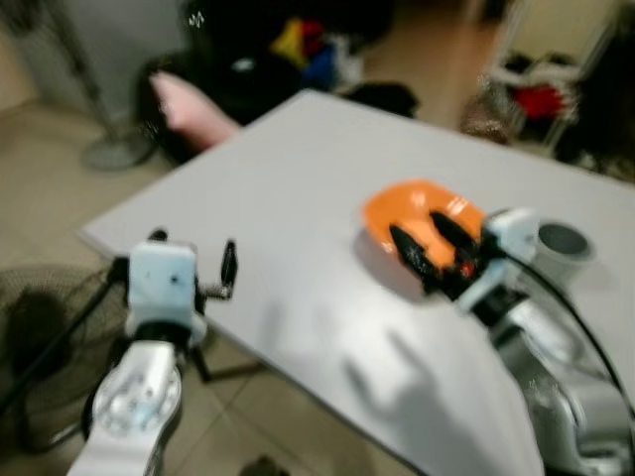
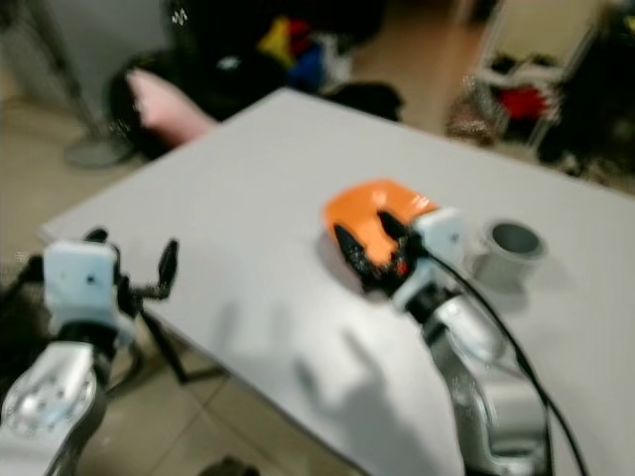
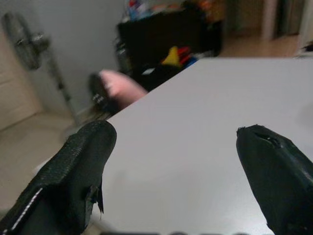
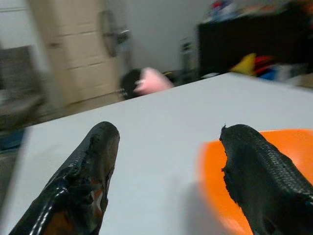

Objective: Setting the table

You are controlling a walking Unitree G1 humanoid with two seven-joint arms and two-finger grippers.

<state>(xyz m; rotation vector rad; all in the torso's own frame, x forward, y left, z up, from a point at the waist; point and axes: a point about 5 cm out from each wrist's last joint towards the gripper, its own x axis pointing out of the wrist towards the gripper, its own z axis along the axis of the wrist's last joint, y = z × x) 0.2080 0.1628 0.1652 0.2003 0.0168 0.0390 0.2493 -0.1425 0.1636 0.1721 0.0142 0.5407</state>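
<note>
A lived-in home: white table [image 1: 298, 198], standing fan [image 3: 29, 46], scattered toys [image 1: 303, 45].

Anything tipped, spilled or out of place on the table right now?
Nothing stands out. The orange bowl sits upright on the white table, the grey cup stands upright beside it, and no spill shows. The right gripper is open at the bowl's rim; the left gripper is open at the table's edge. The picture is blurred.

On the bench [image 1: 298, 198] a bowl [image 1: 412, 213] lies right of the middle, with a cup [image 1: 564, 248] just to its right. The right gripper [image 1: 427, 243] is over the bowl's near edge. The left gripper [image 1: 193, 263] hangs at the bench's left edge, above the floor [image 1: 50, 178].
</note>
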